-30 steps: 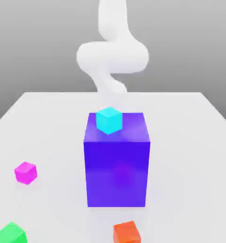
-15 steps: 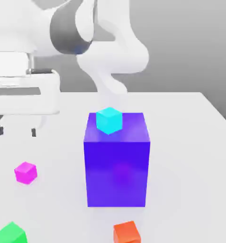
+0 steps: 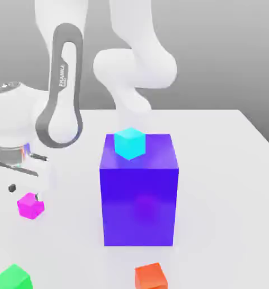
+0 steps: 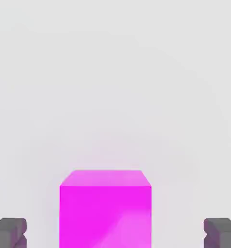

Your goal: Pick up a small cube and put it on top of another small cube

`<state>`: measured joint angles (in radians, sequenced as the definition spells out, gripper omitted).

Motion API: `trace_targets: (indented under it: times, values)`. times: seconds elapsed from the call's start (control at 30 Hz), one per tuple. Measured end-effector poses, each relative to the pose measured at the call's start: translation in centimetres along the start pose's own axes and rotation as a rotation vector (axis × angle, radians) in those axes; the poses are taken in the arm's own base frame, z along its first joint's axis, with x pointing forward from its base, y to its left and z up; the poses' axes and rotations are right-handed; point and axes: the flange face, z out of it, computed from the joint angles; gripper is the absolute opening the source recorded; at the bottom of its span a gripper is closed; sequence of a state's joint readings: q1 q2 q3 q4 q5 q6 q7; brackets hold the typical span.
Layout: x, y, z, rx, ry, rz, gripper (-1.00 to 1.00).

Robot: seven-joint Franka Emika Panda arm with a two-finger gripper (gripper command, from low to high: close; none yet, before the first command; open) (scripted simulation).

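The small magenta cube (image 3: 30, 206) rests on the white table at the exterior view's left. My gripper (image 3: 23, 191) hangs just above it, open, with a dark fingertip (image 3: 11, 188) showing beside the cube's top. In the hand view the magenta cube (image 4: 105, 208) sits between the two grey fingertips (image 4: 8, 233), apart from both, and the gripper (image 4: 115, 233) stands wide with nothing held. The other small cube, bright green (image 3: 11, 278), lies at the near left corner of the exterior view, partly cut off by the frame.
A tall blue-violet block (image 3: 139, 195) stands mid-table with a cyan cube (image 3: 129, 143) on its top. An orange-red cube (image 3: 151, 276) lies in front of the block. The white table (image 3: 226, 186) spreads out to the exterior view's right.
The hand has come down from higher up at the exterior view's left until it sits right over the magenta cube. The fingers stayed open. No cube has moved.
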<state>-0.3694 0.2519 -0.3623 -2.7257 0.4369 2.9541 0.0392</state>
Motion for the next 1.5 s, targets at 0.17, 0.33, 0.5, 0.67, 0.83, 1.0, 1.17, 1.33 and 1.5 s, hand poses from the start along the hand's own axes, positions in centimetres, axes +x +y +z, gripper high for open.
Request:
trace_targets:
  times: [0.17, 0.33, 0.5, 0.67, 0.83, 1.0, 1.17, 1.33, 1.5]
  values:
    - [-0.4, 0.0, 2.4, 0.003, -0.009, 0.004, -1.0]
    - [-0.5, 0.0, 2.7, 0.003, -0.013, 0.005, -1.0]
    - [-0.1, 0.0, 0.4, 0.0, -0.002, 0.0, -1.0]
    - [-0.1, 0.0, -2.4, 0.001, -0.002, 0.001, -1.0]
    - [0.7, -1.7, -4.4, 0.0, -0.009, -0.015, -1.0]
    - [3.6, -8.2, -6.1, -0.006, -0.001, -0.083, -1.0]
    - [5.1, -16.0, -7.7, -0.003, -0.002, -0.162, -1.0]
    - [4.8, -23.6, -8.4, 0.006, -0.012, -0.24, -1.0]
    - [4.7, -24.5, -3.3, 0.006, -0.013, -0.249, 1.0]
